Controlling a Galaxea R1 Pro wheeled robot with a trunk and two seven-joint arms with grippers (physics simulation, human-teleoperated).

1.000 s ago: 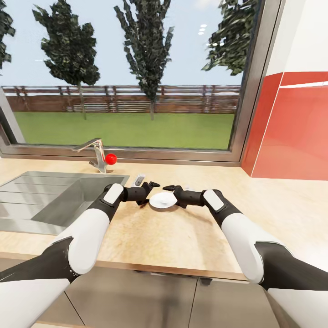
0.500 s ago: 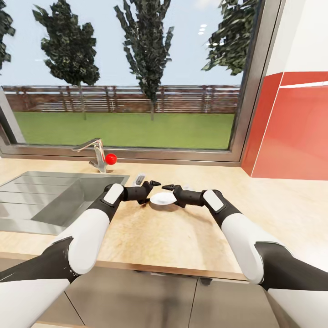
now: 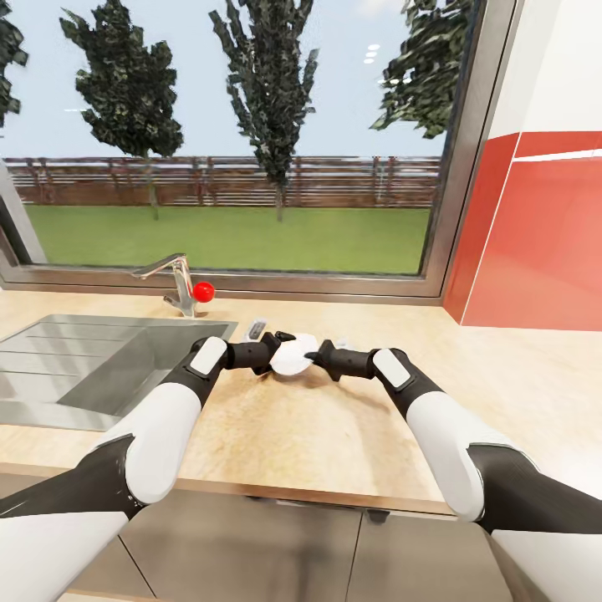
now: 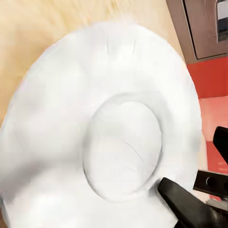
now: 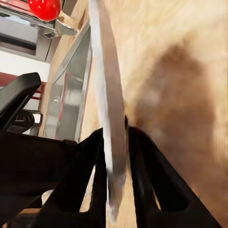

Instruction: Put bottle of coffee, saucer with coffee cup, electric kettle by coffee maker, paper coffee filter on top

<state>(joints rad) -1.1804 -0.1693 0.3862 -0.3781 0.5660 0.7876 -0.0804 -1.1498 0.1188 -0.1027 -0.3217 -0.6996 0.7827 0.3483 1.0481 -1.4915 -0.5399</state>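
1. The round white ceramic saucer (image 3: 293,354) sits tilted up on edge above the pale wooden countertop (image 3: 318,435), well in from the front edge and just right of the steel sink basin (image 3: 125,368), between the two grippers
2. The right gripper (image 5: 114,142) has its two black fingers (image 5: 145,166) closed on the saucer's rim, one on each face; in the right wrist view the saucer (image 5: 107,109) appears edge-on as a thin pale blade, and its lower rim is blurred and hard to follow
3. In the head view the right gripper (image 3: 313,358) meets the saucer at its right edge, but the fingertips themselves are too small to separate there
4. The left gripper (image 3: 274,344) lies just behind the saucer's left rim in the head view; the plate covers its lower finger, so I cannot tell whether its jaws are apart or together
5. The left wrist view shows the saucer (image 4: 99,137) face-on, with its round centre well clear but its outer rim cut off by the frame; a black finger (image 4: 185,202) touches the rim at one corner, partly cropped
6. A chrome tap with a red knob (image 3: 203,292) stands at the back edge of the sink, under the large window (image 3: 234,142)
7. A small grey object (image 3: 257,323) lies on the counter behind the left gripper, too small to identify
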